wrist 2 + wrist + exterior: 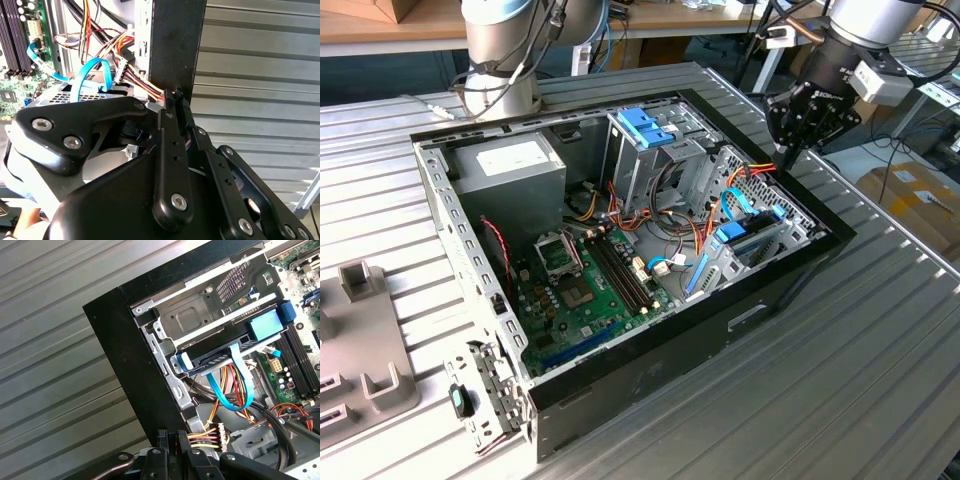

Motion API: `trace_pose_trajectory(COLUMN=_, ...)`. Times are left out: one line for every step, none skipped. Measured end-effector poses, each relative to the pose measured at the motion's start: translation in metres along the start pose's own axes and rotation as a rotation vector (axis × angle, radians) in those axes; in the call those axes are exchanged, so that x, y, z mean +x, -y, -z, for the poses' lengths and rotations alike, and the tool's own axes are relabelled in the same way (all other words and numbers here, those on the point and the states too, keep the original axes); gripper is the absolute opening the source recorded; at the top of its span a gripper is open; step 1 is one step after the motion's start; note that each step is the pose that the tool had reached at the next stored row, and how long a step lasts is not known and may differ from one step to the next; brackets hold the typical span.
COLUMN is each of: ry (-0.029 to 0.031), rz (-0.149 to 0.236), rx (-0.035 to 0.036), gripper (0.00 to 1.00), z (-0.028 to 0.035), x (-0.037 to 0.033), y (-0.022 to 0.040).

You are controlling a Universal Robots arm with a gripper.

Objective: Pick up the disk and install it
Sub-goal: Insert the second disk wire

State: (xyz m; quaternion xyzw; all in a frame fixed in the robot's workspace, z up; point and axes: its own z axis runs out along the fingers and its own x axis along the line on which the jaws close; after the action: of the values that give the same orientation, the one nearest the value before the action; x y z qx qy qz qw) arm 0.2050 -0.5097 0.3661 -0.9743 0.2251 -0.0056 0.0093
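**Black fingers shut, disk seated in its bay**

Black metal fingers (172, 107) press together on a bundle of orange, red and yellow power wires in the second wrist view, their tips just over the case wall. The gripper (788, 152) hangs at the corner of the open computer case (760, 300) on the exterior view's right, above the rim and holding wires that come from inside.

Just inside that corner lies the disk (225, 350), already slid into the low drive bay, its light-blue carrier rail (181, 362) at one end and a blue tab (265, 322) at the other. One light-blue data cable (227, 390) loops from its edge, and one white power plug (220, 432) dangles loose close to the fingers. I judge the disk placed but cannot tell whether it is latched.

Risks from here, as I see them: the fingertips hold the wire bundle, so any pull could snag or strain a wire, and a sideways drift could knock the case wall.

Counts: two arms, one disk, one blue-latched drive cage (645, 130), one grey power supply (510, 165), one motherboard (585, 285).
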Motion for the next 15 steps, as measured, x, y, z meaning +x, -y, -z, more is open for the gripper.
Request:
trace_pose_trajectory(ry=0.0, rz=0.0, rx=0.0, gripper=0.22, z=-0.0001, x=0.0, y=0.0)
trace_pose_trajectory(ry=0.0, rz=0.0, rx=0.0, gripper=0.22, z=-0.0001, x=0.0, y=0.0)
trace_pose_trajectory(ry=0.0, rz=0.0, rx=-0.0001, gripper=0.22, z=-0.0001, x=0.0, y=0.0)
trace_pose_trajectory(ry=0.0, rz=0.0, rx=0.0, gripper=0.22, z=-0.0002, x=0.0, y=0.0)
trace_pose_trajectory(ry=-0.0001, rz=0.0, rx=-0.0002, gripper=0.2, z=-0.0001, x=0.0, y=0.0)
trace_pose_trajectory(ry=0.0, rz=0.0, rx=-0.0001, gripper=0.16, z=-0.0001, x=0.0, y=0.0)
trace_pose_trajectory(ry=0.0, rz=0.0, rx=-0.0001, gripper=0.16, z=-0.0002, x=0.0, y=0.0)
trace_pose_trajectory(ry=0.0, rz=0.0, rx=-0.0001, gripper=0.16, z=-0.0002, x=0.0, y=0.0)
trace_pose_trajectory(ry=0.0, rz=0.0, rx=0.0, gripper=0.16, z=-0.0002, x=0.0, y=0.0)
trace_pose_trajectory(ry=0.0, rz=0.0, rx=0.0, gripper=0.16, z=-0.0003, x=0.0, y=0.0)
trace_pose_trajectory(ry=0.0, rz=0.0, rx=0.0, gripper=0.16, z=-0.0003, x=0.0, y=0.0)
trace_pose_trajectory(ry=0.0, rz=0.0, rx=0.0, gripper=0.16, z=-0.0003, x=0.0, y=0.0)
trace_pose_trajectory(ry=0.0, rz=0.0, rx=-0.0001, gripper=0.16, z=-0.0003, x=0.0, y=0.0)
trace_pose_trajectory(ry=0.0, rz=0.0, rx=-0.0001, gripper=0.16, z=-0.0003, x=0.0, y=0.0)
trace_pose_trajectory(ry=0.0, rz=0.0, rx=0.0, gripper=0.16, z=-0.0003, x=0.0, y=0.0)
